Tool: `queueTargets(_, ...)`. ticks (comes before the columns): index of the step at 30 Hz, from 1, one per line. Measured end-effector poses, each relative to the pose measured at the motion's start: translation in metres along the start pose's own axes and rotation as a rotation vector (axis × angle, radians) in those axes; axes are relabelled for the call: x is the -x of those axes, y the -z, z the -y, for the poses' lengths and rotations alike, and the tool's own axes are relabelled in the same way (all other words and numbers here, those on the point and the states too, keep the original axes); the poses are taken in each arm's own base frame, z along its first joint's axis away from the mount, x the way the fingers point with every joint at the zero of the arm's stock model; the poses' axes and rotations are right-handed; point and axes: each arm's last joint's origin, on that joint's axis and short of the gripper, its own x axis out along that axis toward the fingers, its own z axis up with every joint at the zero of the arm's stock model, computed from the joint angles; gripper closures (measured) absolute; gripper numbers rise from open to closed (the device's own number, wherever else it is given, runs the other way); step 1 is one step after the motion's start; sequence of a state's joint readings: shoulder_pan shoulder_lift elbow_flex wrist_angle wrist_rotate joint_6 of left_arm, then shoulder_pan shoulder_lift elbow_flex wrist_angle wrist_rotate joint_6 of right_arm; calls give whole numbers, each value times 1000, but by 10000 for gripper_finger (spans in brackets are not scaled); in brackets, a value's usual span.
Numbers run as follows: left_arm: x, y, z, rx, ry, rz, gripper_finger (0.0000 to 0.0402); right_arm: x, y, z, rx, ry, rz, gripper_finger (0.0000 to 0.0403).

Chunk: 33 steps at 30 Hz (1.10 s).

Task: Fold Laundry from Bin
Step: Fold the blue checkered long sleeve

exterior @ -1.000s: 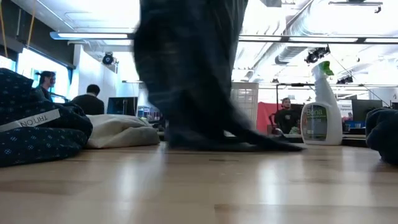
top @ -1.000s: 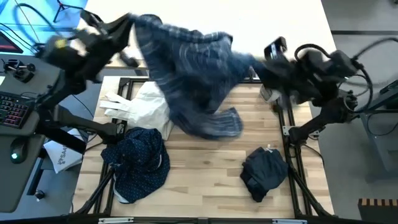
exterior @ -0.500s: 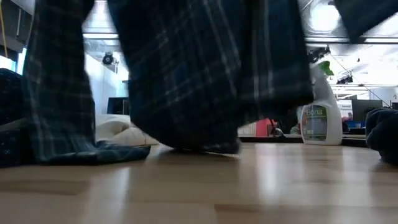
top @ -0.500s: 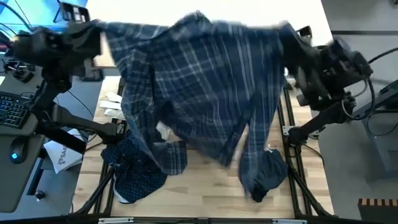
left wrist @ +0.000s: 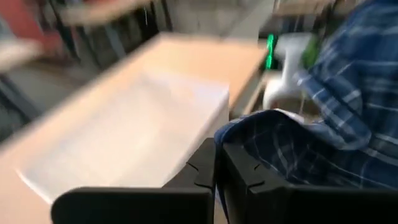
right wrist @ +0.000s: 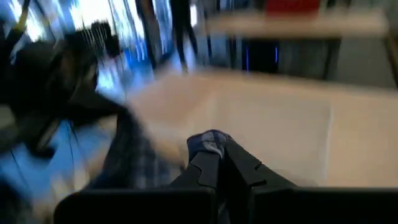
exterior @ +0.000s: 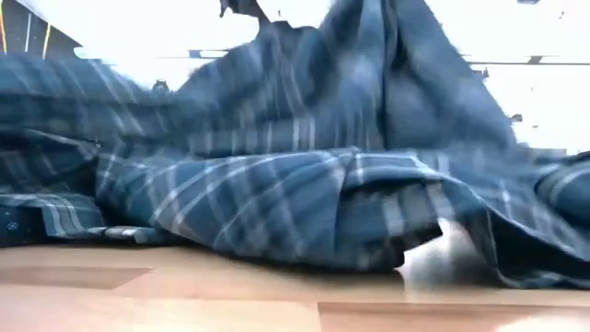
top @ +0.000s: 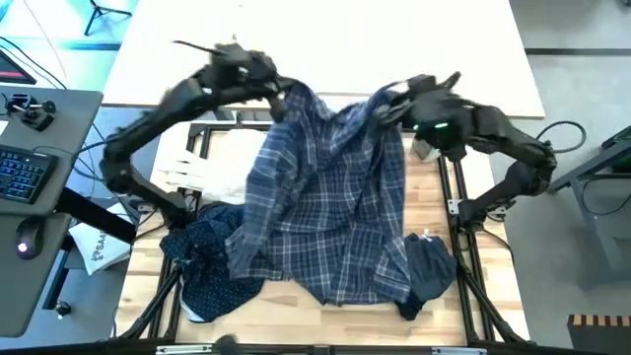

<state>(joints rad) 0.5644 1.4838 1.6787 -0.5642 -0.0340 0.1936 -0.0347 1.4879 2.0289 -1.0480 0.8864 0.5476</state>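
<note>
My left end effector and right end effector, each clamped tight on a top corner of the plaid shirt, hold it at twelve o'clock while its body lies spread down the middle of the bench. I judge this the laying-flat step; next I should release and smooth before folding. The dotted shirt at seven o'clock and dark piece at five o'clock are partly covered; the bin is visible.
</note>
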Motion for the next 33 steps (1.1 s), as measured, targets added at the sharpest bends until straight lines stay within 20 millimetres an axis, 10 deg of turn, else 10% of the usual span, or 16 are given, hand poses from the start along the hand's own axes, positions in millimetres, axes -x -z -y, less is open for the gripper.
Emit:
queueTargets(8,-57,89,25,107,25,-107,401,-38,64,2,136,338,-238,402)
queueTargets(17,-58,158,56,245,109,-159,381,-76,138,-4,266,222,-578,402)
queueTargets(27,-25,171,60,213,209,-392,241,-108,194,10,271,-45,-988,375)
queueTargets(33,-4,145,71,101,252,-184,229,-113,192,18,288,-377,-1197,291)
